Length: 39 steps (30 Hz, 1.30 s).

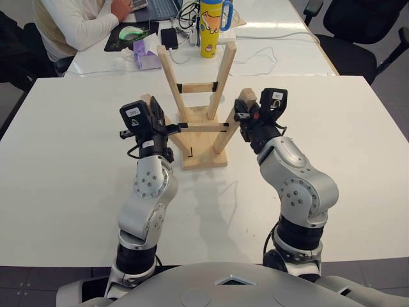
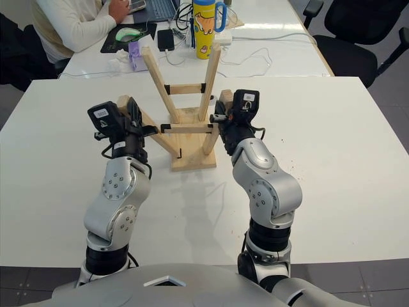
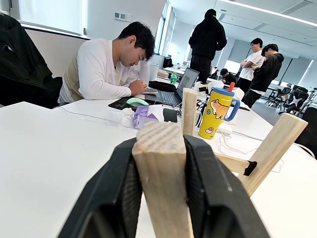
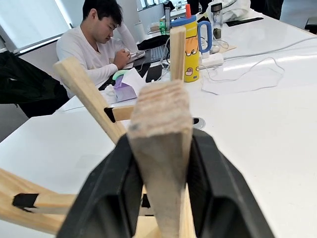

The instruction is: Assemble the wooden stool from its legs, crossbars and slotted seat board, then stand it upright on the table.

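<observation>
Left eye view: a wooden stool (image 1: 203, 127) stands upside down near the middle of a white table (image 1: 77, 166). Its seat board (image 1: 206, 160) lies flat on the tabletop and its four legs slant upward. The left gripper (image 1: 152, 110) is clamped on the top end of the near left leg (image 1: 181, 142). The right gripper (image 1: 245, 105) is clamped on the top end of the near right leg (image 1: 226, 137).

Right eye view: the far crossbar (image 2: 185, 89) joins the two far legs, higher up. The near crossbar (image 2: 187, 128) joins the two gripped legs, running between the grippers. A yellow mug (image 2: 204, 29) stands on a second table beyond.

Left wrist view: the left gripper's black fingers (image 3: 111, 198) press against both sides of the pale, square-cut leg end. The two far legs rise behind it.

Right wrist view: the right gripper's fingers (image 4: 111, 183) squeeze the other leg end from both sides, with the far legs beyond.
</observation>
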Each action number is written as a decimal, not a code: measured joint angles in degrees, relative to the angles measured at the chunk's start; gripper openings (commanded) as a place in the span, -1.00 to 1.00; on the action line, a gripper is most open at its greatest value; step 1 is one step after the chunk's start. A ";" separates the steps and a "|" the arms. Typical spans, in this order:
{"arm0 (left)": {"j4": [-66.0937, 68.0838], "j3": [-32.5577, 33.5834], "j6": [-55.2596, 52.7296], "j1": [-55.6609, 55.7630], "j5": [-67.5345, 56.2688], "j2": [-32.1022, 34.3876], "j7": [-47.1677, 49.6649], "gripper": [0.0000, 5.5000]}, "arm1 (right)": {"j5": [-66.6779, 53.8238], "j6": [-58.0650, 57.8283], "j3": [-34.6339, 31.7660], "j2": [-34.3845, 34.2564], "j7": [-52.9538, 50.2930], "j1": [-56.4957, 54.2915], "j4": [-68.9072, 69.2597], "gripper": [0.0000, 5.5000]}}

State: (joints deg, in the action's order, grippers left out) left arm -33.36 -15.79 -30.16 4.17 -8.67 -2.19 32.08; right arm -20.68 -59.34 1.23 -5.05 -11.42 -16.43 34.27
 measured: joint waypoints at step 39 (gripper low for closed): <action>2.04 -0.34 -4.49 1.98 7.41 0.50 -9.79 -0.60 | 7.26 -3.24 3.04 2.08 3.25 0.79 1.19 -0.61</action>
State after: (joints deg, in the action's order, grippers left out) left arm -31.32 -16.13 -34.64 6.15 -1.26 -1.69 22.29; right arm -13.42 -62.57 4.27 -2.97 -8.18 -15.64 35.46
